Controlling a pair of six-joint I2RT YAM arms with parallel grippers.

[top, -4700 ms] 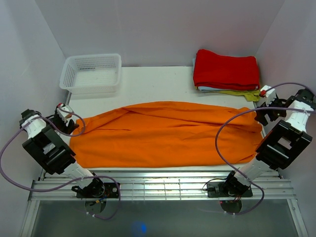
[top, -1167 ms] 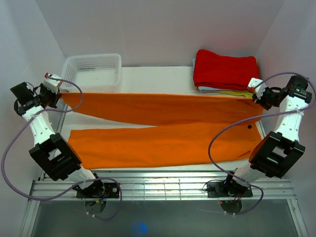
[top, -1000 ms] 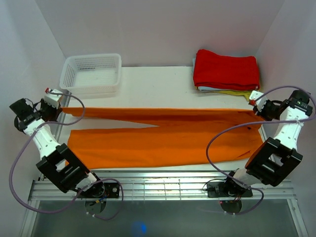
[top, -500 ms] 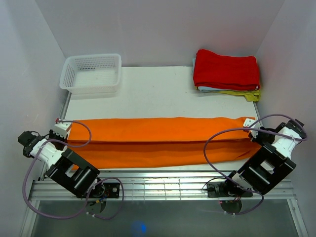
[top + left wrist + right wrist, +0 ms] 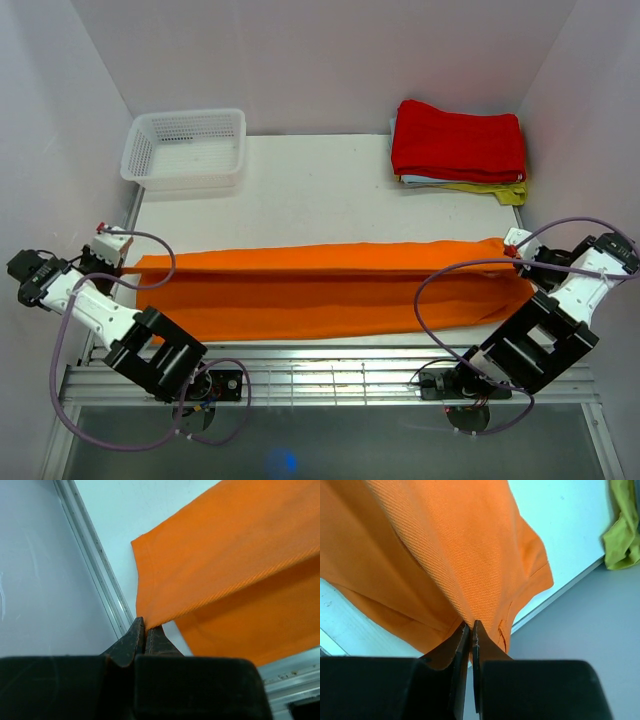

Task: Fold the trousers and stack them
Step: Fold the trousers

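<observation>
The bright orange trousers stretch, partly lifted, in a long band across the near part of the table. My left gripper is shut on the cloth at the band's left end, by the table's left rail; in the left wrist view the trousers run from the pinched fold between the fingers. My right gripper is shut on the right end; the right wrist view shows the trousers held between the closed fingers.
A white basket stands at the back left. A folded red cloth tops a stack at the back right, with a yellow-green cloth under it. Metal rails edge the table, close to both grippers.
Both grippers carried the far leg of the trousers toward the near edge and are still holding it up. In the last half second they moved slightly outward, drawing the band taut.
</observation>
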